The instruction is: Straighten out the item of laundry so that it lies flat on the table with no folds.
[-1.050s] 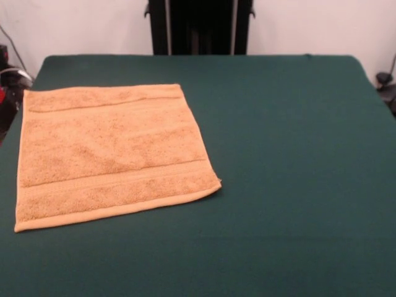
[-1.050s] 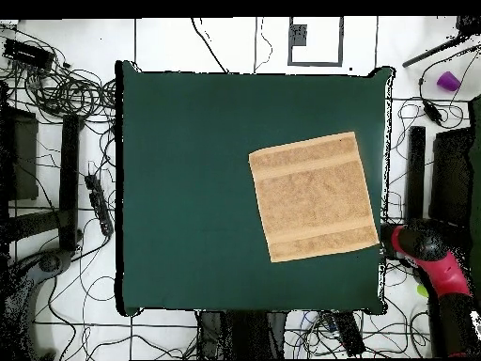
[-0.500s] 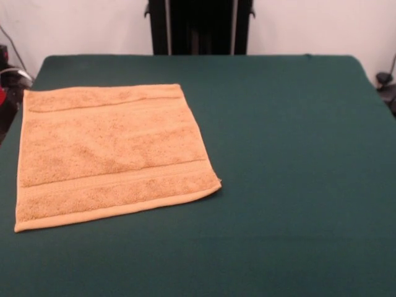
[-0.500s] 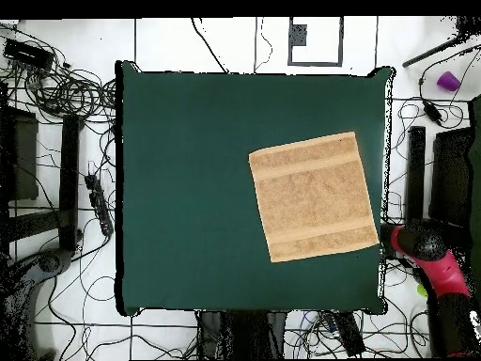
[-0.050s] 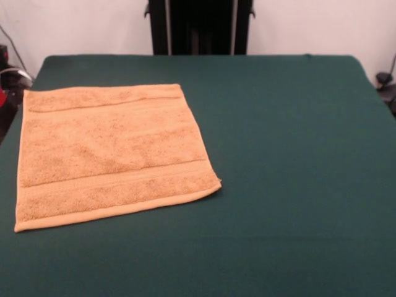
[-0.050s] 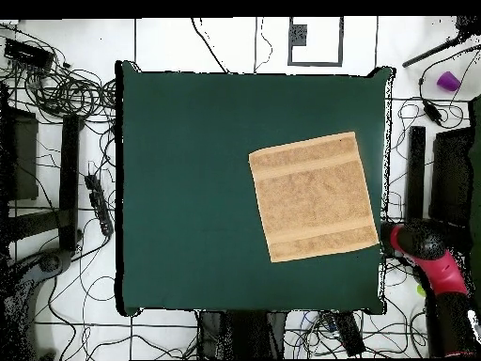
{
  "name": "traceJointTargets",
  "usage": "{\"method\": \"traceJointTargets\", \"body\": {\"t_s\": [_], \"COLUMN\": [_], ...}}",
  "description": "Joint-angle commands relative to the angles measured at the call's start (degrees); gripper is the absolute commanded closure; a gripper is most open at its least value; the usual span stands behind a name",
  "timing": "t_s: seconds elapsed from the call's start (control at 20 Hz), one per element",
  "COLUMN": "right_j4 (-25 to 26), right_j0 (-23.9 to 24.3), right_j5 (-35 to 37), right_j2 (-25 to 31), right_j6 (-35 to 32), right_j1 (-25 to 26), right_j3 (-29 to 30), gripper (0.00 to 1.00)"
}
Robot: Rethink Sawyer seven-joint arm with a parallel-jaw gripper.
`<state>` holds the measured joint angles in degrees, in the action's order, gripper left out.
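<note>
Arm (image 6: 434, 265) is sitting off the table's (image 6: 188, 188) edge in overhead view, red & black links angling away beside the towel's corner, not touching it. Claw itself isn't distinguishable, so can't tell if wide or narrow. Towel (image 5: 111, 154) is lying spread flat, roughly square, orange-tan terry w/ nubby pile & two smooth woven bands near opposite edges; slightly rotated vs table edges. It's sitting toward one side of the table, close to the edge nearest the arm. Table cloth is looking dark green, smooth, matte.
</note>
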<state>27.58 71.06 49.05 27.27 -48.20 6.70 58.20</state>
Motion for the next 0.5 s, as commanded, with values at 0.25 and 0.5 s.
{"method": "traceJointTargets", "body": {"t_s": [0.25,0.5], "right_j4": [-3.6,-17.8], "right_j0": [12.8,10.7], "right_j5": [-0.9,24.2], "right_j2": [25.5,35.3], "right_j6": [55.8,79.4], "right_j1": [20.7,36.1], "right_j3": [-3.3,-21.1], "gripper": [0.00,0.00]}}
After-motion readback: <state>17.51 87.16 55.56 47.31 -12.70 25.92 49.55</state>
